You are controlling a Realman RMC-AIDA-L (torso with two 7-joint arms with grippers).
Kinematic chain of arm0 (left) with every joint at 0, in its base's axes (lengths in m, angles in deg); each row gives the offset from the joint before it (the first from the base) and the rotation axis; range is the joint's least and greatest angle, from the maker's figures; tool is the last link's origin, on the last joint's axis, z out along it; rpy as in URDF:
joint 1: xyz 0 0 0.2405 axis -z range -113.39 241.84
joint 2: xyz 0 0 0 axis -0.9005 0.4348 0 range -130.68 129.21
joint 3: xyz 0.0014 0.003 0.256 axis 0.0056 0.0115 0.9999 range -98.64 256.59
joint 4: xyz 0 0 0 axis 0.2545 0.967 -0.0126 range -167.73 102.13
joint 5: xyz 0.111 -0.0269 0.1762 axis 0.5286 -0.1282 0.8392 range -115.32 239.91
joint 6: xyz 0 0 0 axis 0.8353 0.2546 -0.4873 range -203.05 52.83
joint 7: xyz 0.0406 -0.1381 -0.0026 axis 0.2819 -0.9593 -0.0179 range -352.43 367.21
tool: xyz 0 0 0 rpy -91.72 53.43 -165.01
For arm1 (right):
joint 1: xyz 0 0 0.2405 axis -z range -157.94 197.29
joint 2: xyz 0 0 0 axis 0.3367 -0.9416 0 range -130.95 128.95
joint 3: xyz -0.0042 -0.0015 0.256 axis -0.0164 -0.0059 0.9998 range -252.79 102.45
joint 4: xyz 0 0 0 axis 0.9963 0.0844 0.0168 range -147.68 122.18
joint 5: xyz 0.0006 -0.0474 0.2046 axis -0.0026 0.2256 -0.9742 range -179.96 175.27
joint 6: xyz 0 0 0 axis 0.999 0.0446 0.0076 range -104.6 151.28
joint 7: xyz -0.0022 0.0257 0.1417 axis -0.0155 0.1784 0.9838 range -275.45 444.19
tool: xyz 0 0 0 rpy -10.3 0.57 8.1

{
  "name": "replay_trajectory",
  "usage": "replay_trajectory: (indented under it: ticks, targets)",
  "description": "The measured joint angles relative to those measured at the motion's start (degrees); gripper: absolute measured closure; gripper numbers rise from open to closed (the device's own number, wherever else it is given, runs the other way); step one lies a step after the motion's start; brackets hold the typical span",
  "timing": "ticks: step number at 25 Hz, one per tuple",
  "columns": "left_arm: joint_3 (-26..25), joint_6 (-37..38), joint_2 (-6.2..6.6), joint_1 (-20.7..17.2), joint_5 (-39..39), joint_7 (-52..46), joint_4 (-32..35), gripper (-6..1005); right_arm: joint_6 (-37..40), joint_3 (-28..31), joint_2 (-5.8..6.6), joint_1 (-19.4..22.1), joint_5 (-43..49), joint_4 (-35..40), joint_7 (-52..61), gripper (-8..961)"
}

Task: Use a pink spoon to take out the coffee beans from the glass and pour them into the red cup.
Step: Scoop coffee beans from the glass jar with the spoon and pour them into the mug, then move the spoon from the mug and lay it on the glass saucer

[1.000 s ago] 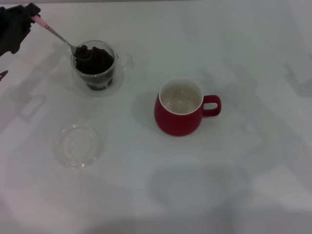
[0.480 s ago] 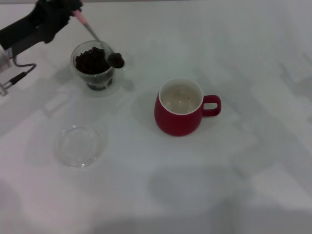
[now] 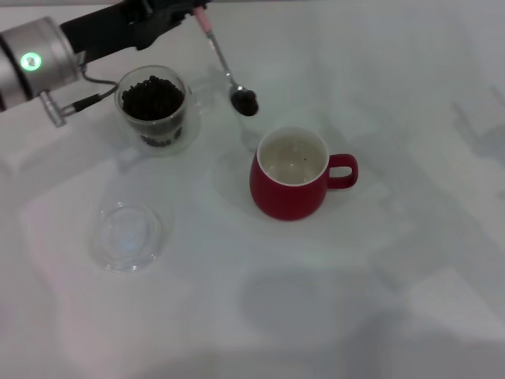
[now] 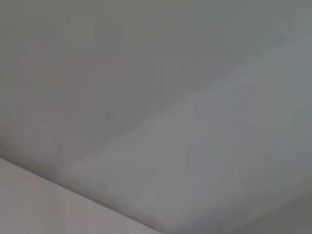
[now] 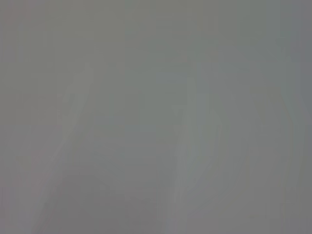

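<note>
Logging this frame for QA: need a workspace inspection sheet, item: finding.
Surface: white table, bare around the items.
Job's things: glass holds a heap of coffee beans; pink spoon carries a load of beans in its bowl, between the glass and the red cup, not yet over the rim; the cup's inside shows one dark speck.
Clutter: shallow clear dish in front of the glass.
Grippers: left gripper holds the spoon's handle at the far edge; right: not in view.
Cables: thin lead along the left arm, above the table.
Surroundings: nothing seen.
</note>
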Motion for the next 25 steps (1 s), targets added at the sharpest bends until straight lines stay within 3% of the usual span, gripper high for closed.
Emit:
replay_trajectory:
  ticks: [8,13,14,19,25]
  targets:
    - [3.31,-4.93,-1.30,4.19,4.16,1.60,1.32,869,0.09,-0.05,-0.04,0.89,0.08,0.00,0.00,225]
    - [8.44,-8.86,-1.63,7.11,4.73,3.05,2.27,869,-0.59,-0.40,-0.04,1.13,0.24,0.00,0.00,226]
    - [12.21,-10.60,-1.76,9.12,4.74,3.16,2.90,869,-0.68,-0.40,-0.04,1.17,0.24,0.00,0.00,226]
    - [18.72,-12.25,-2.10,11.06,4.58,3.62,5.00,869,-1.40,-0.35,-0.04,1.38,0.29,0.00,0.00,226]
    - [27.30,-13.57,-2.27,11.23,4.17,3.33,10.57,869,-1.70,-0.13,-0.04,2.10,0.16,0.00,0.00,226]
